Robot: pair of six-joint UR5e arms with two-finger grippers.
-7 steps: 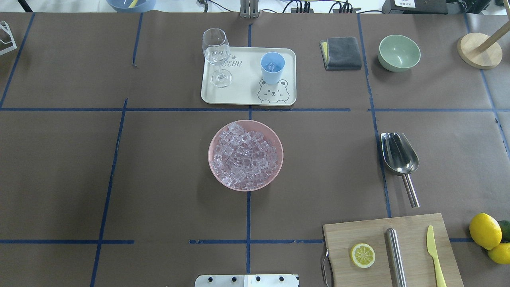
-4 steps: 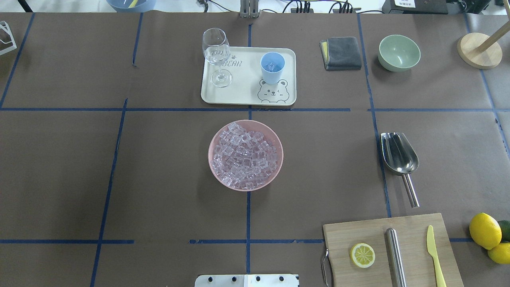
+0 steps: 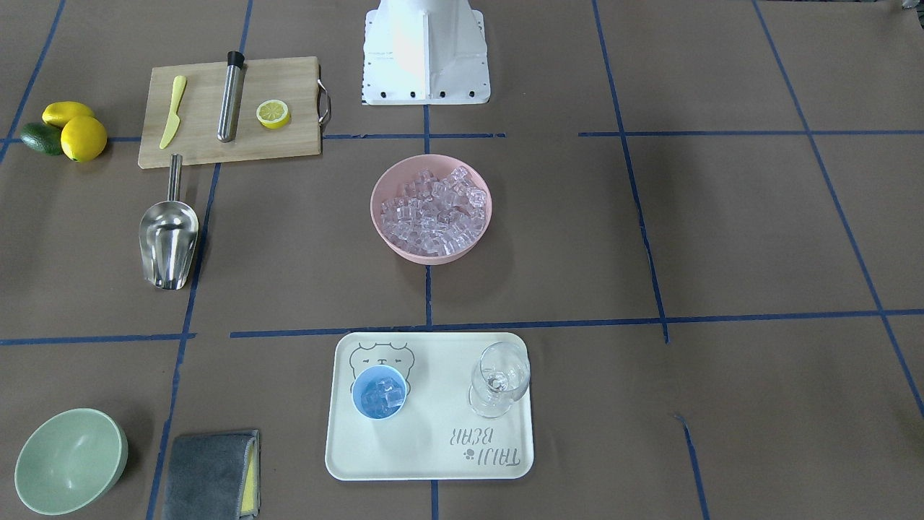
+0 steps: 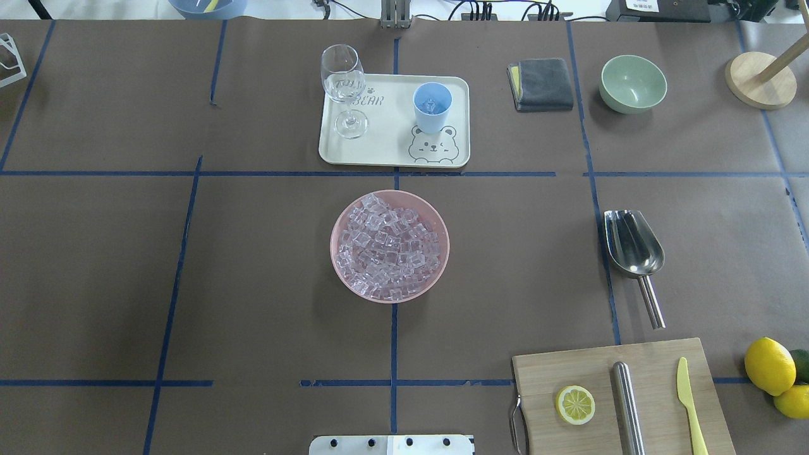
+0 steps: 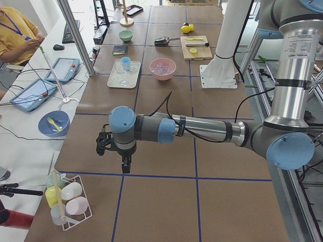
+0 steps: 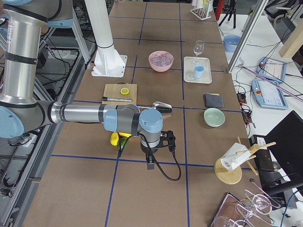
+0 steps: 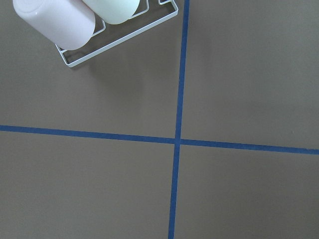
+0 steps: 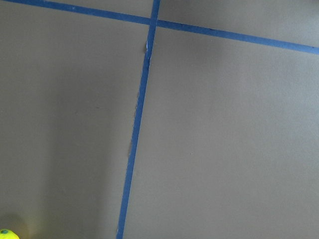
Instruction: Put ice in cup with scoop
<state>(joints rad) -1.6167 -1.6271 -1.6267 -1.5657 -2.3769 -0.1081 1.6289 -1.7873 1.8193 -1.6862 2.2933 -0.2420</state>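
Note:
The ice (image 4: 389, 246) fills a pink bowl (image 4: 338, 218) at the table's middle; the ice also shows in the front view (image 3: 433, 206). The light-blue cup (image 4: 432, 107) stands upright on a cream tray (image 4: 392, 151) and holds a few cubes (image 3: 379, 393). The steel scoop (image 4: 634, 246) lies flat on the table to the right, handle toward the robot; nothing holds it. My left gripper (image 5: 125, 164) hangs over bare table far to the left. My right gripper (image 6: 150, 163) hangs far to the right, beyond the lemons. I cannot tell whether either is open or shut.
A wine glass (image 4: 344, 88) stands on the tray's left. A grey cloth (image 4: 541, 84) and a green bowl (image 4: 633, 83) lie at the back right. A cutting board (image 4: 622, 398) holds a lemon slice, a steel cylinder and a yellow knife. Lemons (image 4: 769, 366) sit beside it.

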